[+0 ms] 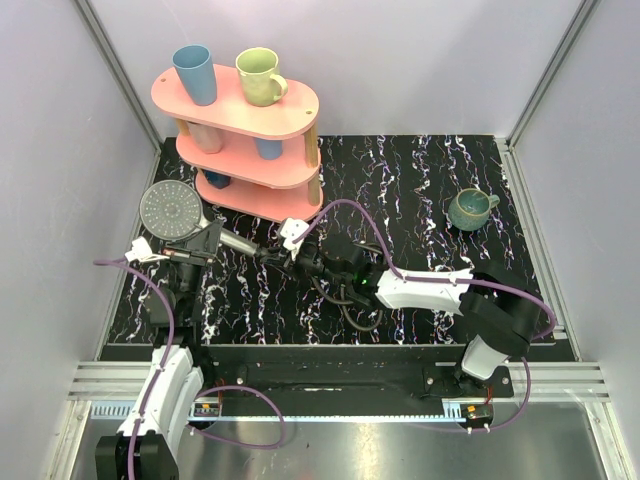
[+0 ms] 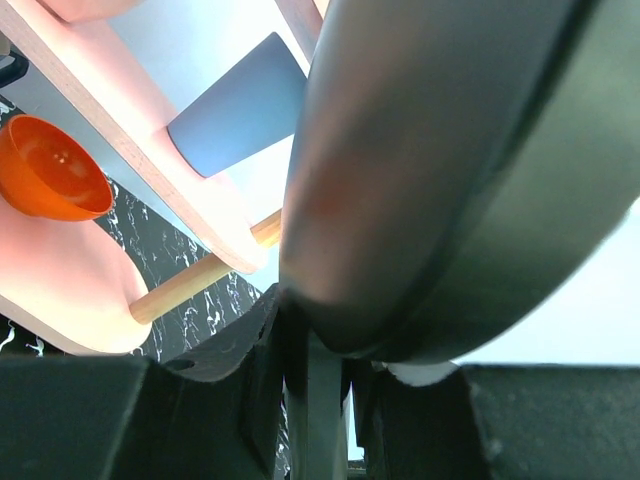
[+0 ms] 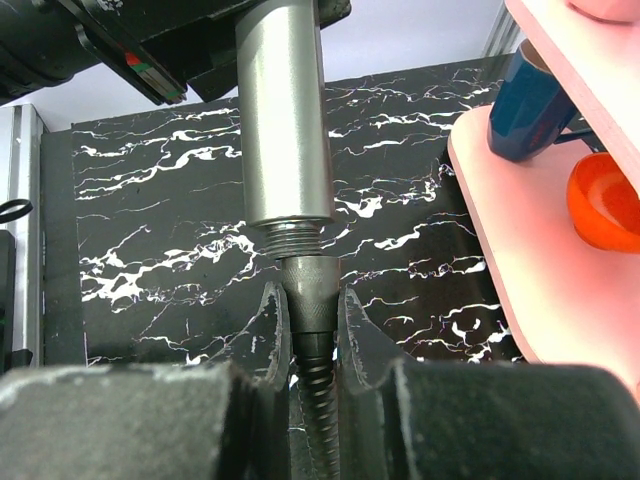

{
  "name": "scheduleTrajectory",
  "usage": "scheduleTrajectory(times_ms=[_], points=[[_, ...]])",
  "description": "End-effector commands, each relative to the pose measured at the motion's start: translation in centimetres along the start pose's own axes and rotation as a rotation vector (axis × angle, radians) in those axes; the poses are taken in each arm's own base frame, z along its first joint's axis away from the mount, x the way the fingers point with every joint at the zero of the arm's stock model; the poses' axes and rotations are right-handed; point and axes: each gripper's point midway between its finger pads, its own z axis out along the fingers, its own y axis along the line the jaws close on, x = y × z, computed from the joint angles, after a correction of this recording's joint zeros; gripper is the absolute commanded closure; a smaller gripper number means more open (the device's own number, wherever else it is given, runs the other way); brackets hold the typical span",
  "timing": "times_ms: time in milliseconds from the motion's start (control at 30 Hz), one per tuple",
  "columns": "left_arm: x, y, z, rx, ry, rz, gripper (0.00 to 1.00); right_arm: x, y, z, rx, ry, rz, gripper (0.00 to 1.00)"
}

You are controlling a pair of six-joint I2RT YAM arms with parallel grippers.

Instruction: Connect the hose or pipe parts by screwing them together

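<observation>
The dark grey shower head (image 1: 172, 210) hangs over the mat's left side, its dotted face up and its handle (image 1: 238, 240) pointing right. My left gripper (image 1: 200, 243) is shut on the handle's neck just below the head. In the left wrist view, the head's back (image 2: 440, 170) fills the frame above the left gripper (image 2: 318, 385). My right gripper (image 1: 300, 258) is shut on the black hose's knurled end nut (image 3: 308, 295). That nut meets the handle's threaded tip (image 3: 297, 238) in line with the handle (image 3: 285, 120). The ribbed hose (image 3: 322, 420) runs back between the right gripper's (image 3: 310, 320) jaws and loops on the mat (image 1: 350, 305).
A pink three-tier shelf (image 1: 290, 105) stands at the back left, close behind the shower head, with a blue cup (image 1: 195, 73) and a green mug (image 1: 260, 76) on top. An orange bowl (image 3: 600, 205) sits on a lower tier. A teal mug (image 1: 470, 208) stands at the back right.
</observation>
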Motion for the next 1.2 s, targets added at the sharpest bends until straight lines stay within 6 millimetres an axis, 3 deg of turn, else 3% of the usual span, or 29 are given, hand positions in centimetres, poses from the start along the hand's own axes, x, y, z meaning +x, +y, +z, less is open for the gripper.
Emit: scheduleTrajectory(times_ms=[0, 267, 567, 900, 1000, 1167], points=[[3.1, -1.2, -0.6, 0.066, 0.169, 0.024, 1.00, -13.0, 1.1, -0.6, -0.055, -0.391, -0.027, 1.00], [3.3, -0.8, -0.6, 0.063, 0.176, 0.043, 1.00, -13.0, 2.2, -0.1, -0.123, -0.376, -0.019, 1.00], [3.7, -1.0, -1.4, 0.101, 0.172, -0.019, 1.00, -13.4, 0.5, 0.1, -0.042, -0.401, 0.016, 1.00], [4.2, -2.9, -2.2, 0.179, 0.217, -0.057, 1.00, -15.5, 0.1, -0.5, -0.079, -0.419, 0.006, 1.00], [5.2, -3.4, -2.6, 0.210, 0.272, -0.050, 1.00, -15.5, -1.0, -0.6, -0.085, -0.419, 0.025, 1.00], [6.0, -4.7, -3.5, 0.291, 0.326, -0.054, 1.00, -16.2, -0.8, -1.7, -0.157, -0.439, 0.046, 1.00]])
